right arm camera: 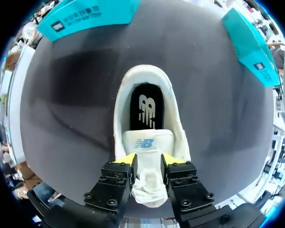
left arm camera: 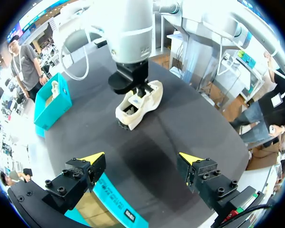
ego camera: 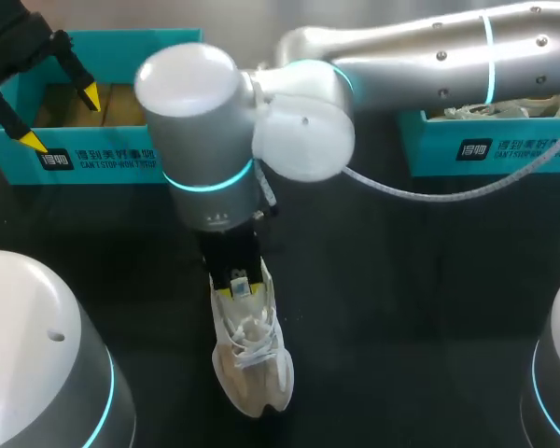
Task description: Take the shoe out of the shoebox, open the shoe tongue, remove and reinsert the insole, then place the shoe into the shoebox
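Observation:
A white shoe (ego camera: 252, 364) lies on the dark table, toe toward the front edge, also seen in the left wrist view (left arm camera: 140, 102). My right gripper (ego camera: 245, 285) comes down on it from above. In the right wrist view its fingers (right arm camera: 128, 161) press the white tongue (right arm camera: 145, 142) from both sides, so the right gripper (right arm camera: 149, 159) is shut on the tongue. Ahead of it the black insole (right arm camera: 146, 107) shows inside the shoe. My left gripper (ego camera: 63, 119) hangs open over the left teal shoebox (ego camera: 103, 159), holding nothing (left arm camera: 142, 157).
A second teal box (ego camera: 485, 145) with something white inside stands at the back right, also visible in the left wrist view (left arm camera: 50, 107). The right arm (ego camera: 401, 56) spans the back of the table. Dark tabletop (ego camera: 401, 308) surrounds the shoe.

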You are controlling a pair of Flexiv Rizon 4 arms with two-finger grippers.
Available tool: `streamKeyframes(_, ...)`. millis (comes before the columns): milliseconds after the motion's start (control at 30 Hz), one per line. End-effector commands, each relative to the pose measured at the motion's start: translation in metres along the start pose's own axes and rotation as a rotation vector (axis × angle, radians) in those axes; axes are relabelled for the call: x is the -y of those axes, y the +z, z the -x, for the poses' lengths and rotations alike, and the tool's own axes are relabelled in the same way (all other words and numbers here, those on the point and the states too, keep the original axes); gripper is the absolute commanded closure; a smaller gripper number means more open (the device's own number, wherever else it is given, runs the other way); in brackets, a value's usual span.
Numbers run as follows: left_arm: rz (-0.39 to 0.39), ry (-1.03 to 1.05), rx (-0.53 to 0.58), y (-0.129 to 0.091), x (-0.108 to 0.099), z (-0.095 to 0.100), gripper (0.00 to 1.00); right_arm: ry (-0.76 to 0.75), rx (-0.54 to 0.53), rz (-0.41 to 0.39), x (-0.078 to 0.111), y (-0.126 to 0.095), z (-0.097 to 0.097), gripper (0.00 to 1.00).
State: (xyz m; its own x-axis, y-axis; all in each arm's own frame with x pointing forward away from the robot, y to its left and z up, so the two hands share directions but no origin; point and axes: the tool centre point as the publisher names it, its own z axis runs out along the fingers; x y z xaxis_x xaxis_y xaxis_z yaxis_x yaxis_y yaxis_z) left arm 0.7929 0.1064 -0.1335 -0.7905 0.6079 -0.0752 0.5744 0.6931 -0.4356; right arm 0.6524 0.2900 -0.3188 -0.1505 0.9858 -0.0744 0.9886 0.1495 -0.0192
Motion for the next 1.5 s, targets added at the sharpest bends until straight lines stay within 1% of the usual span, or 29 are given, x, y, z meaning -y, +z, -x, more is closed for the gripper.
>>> streamKeyframes(33,0.001,0.000,-0.004,-0.001,-0.001,0.001,0.00,-0.084,0.051,0.010,-0.003,-0.030,0.000,0.64)
streamKeyframes(100,0.001,0.000,-0.004,-0.001,-0.001,0.001,0.00,-0.135,0.068,0.013,-0.003,-0.037,0.004,0.62)
streamKeyframes(133,0.001,0.000,-0.004,-0.001,-0.001,0.001,0.00,-0.169,0.072,0.014,-0.003,-0.040,0.006,0.58)
streamKeyframes(167,0.001,0.000,-0.004,-0.001,-0.001,0.001,0.00,-0.197,0.081,0.018,-0.002,-0.043,0.009,0.52)
streamKeyframes(200,0.001,0.000,-0.004,-0.001,-0.001,0.001,0.00,-0.219,0.087,0.019,-0.002,-0.045,0.010,0.42)
streamKeyframes(233,0.001,0.000,-0.004,-0.001,-0.001,0.001,0.00,-0.270,0.093,0.022,-0.001,-0.048,0.014,0.13)
streamKeyframes(267,0.001,0.000,-0.004,-0.001,-0.001,0.001,0.00,-0.310,0.097,0.026,-0.001,-0.050,0.017,0.00)
streamKeyframes(400,0.001,0.000,-0.004,-0.001,-0.001,0.001,0.00,-0.470,0.153,0.055,-0.001,-0.056,0.026,0.00)
streamKeyframes(467,0.001,0.000,-0.004,-0.001,-0.001,0.001,0.00,-0.560,0.176,0.097,-0.003,-0.059,0.029,0.00)
streamKeyframes(600,0.001,0.000,-0.004,-0.001,-0.001,0.001,0.00,-0.750,0.191,0.152,-0.014,-0.060,0.036,0.00)
streamKeyframes(667,0.001,0.000,-0.004,-0.001,-0.001,0.001,0.00,-0.838,0.177,0.180,-0.022,-0.062,0.037,0.00)
streamKeyframes(1100,0.001,0.000,-0.004,-0.001,-0.001,0.001,0.00,-0.838,0.177,0.180,-0.022,-0.062,0.037,0.00)
streamKeyframes(1167,0.001,0.000,-0.004,-0.001,-0.001,0.001,0.00,-0.897,0.218,0.179,-0.023,-0.058,0.033,0.00)
streamKeyframes(1267,0.001,0.000,-0.004,-0.001,-0.001,0.001,0.00,-0.977,0.259,0.218,-0.027,-0.059,0.027,0.00)
streamKeyframes(1333,0.001,0.000,-0.004,-0.001,-0.001,0.001,0.00,-1.061,0.280,0.233,-0.033,-0.060,0.022,0.00)
streamKeyframes(1367,0.001,0.000,-0.004,-0.001,-0.001,0.001,0.00,-1.079,0.282,0.244,-0.035,-0.060,0.021,0.00)
streamKeyframes(1433,0.001,0.000,-0.004,-0.001,-0.001,0.001,0.00,-1.144,0.301,0.241,-0.041,-0.059,0.018,0.00)
streamKeyframes(1467,0.001,0.000,-0.004,-0.001,-0.001,0.001,0.00,-1.194,0.302,0.252,-0.044,-0.058,0.016,0.00)
streamKeyframes(1500,0.001,0.000,-0.004,-0.001,-0.001,0.001,0.00,-1.276,0.295,0.269,-0.047,-0.057,0.014,0.00)
